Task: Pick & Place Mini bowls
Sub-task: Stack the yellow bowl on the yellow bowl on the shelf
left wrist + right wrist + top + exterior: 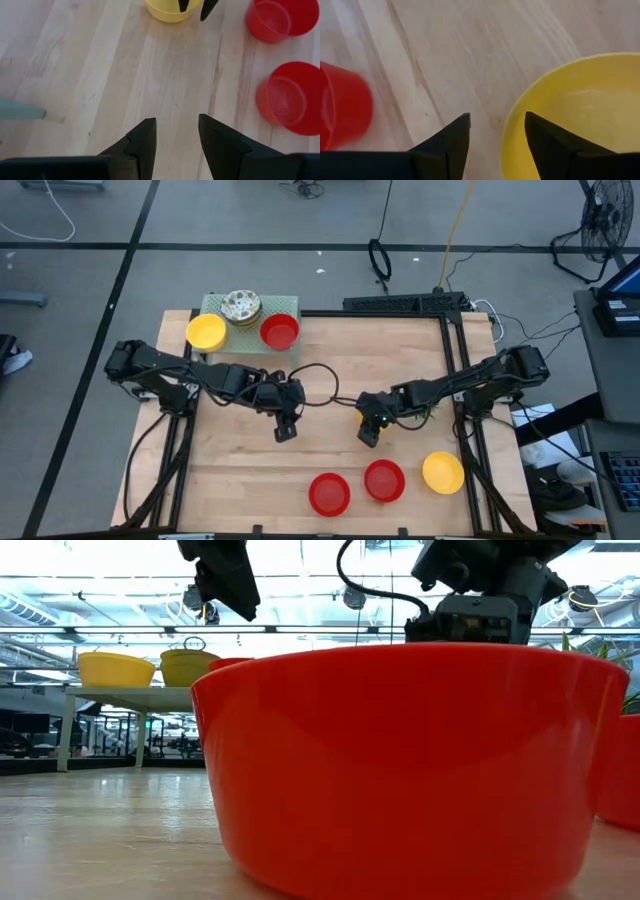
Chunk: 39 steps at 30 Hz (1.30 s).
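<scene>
From above, the pale wooden worktop (240, 470) carried two groups of small plastic bowls. At its far left corner a raised green stand (215, 305) held a plain yellow bowl (206, 332), a white speckled floral bowl (241, 305) and a plain red bowl (280, 332). Along the near edge sat two more red bowls (329, 493) (384, 480) and a second yellow bowl (443, 472) toward the right corner.

The low view showed little of that layout: one red bowl (410, 760) filled much of it, with both arms hanging above.

The left claw (285, 429) hovered over bare wood near the worktop's middle, fingers (142, 142) spread and empty; its wrist view showed the two near red bowls (272, 20) (287, 100) ahead.

The right claw (369, 433) hovered beside it, spread and holding nothing. Its wrist view showed the yellow bowl's rim (580, 110) between the fingers, with a red bowl (342, 105) off to one side.

No writing was readable.
</scene>
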Each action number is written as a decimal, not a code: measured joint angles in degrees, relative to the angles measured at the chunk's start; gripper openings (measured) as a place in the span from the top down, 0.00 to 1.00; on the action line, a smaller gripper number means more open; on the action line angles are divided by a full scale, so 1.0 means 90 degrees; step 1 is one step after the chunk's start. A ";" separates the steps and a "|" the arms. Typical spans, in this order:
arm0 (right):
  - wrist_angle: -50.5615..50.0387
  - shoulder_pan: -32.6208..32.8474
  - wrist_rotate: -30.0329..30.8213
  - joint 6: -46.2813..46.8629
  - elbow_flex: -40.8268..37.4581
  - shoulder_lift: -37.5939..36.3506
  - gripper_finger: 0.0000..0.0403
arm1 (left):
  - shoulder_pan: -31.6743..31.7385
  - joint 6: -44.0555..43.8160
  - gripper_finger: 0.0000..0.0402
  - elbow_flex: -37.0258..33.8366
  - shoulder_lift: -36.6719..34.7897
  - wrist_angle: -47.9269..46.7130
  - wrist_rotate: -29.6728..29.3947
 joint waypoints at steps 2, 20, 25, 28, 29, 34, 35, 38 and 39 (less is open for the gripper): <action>0.0033 0.0000 0.0017 -0.0189 0.0000 -0.0004 0.58 | 0.0000 -0.0006 0.63 0.0000 0.0000 -0.0042 -0.0001; 0.0328 0.0086 0.0586 -0.1580 0.0035 0.0630 0.93 | 0.0000 -0.0200 0.63 0.0000 0.0000 -0.0123 -0.0007; 0.0756 0.0119 0.0556 -0.2060 0.0029 0.0872 0.97 | 0.0000 -0.0200 0.63 0.0000 0.0000 -0.0130 -0.0007; 0.1023 0.0119 0.0517 -0.2352 0.0006 0.0763 0.98 | 0.0000 -0.0200 0.63 0.0000 0.0000 -0.0158 -0.0007; 0.1122 0.0120 0.0501 -0.2455 0.0002 0.0700 0.99 | 0.0000 -0.0198 0.63 0.0000 0.0000 -0.0168 -0.0007; 0.1607 0.0121 0.0447 -0.3122 0.0235 0.0656 1.00 | -0.0002 -0.0198 0.63 0.0000 0.0002 -0.0170 -0.0007; 0.1604 0.0121 0.0449 -0.3293 0.0346 0.0656 1.00 | -0.0002 -0.0196 0.63 0.0000 0.0001 -0.0170 -0.0007; 0.1694 0.0106 0.0476 -0.3848 0.0752 0.0856 1.00 | -0.0002 -0.0196 0.63 0.0000 0.0002 -0.0171 -0.0007; 0.1691 0.0085 0.0476 -0.4019 0.0887 0.0944 1.00 | -0.0002 -0.0196 0.63 0.0000 0.0002 -0.0170 -0.0007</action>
